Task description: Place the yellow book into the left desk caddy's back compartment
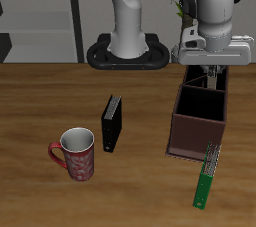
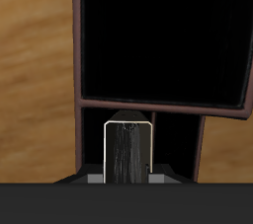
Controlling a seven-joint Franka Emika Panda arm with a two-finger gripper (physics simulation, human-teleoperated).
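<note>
**Desk:** Item one, the outside camera. What do you list?

**Me:** The claw [image 1: 211, 76] hangs over the back end of the left desk caddy [image 1: 197, 131], the end nearest the robot's base. On the table: a black book [image 1: 112, 123] standing upright, a red mug [image 1: 77, 155] nearer the front edge, and a green book [image 1: 207, 174] standing just beside the caddy's front corner. From this camera I can pick out only part of the yellow book, a pale strip below the fingers.

**Desk:** Item two, the wrist camera.

**Me:** The yellow book [image 2: 128, 152] shows edge-on, pale border round a dark grey middle, clenched in the claw and held upright. It sits over the back compartment [image 2: 173, 144], the narrow slot, with the dividing wall between it and the wide square section [image 2: 161, 36].

**Desk:** Entry for the step in hand?

**Me:** Lowering and release, I judge. I'd keep the book square to the slot's long walls, come straight down without drifting toward the divider, and let go only once its bottom edge is well below the rim. Risk: a tilt could catch a corner on the rim.
</note>
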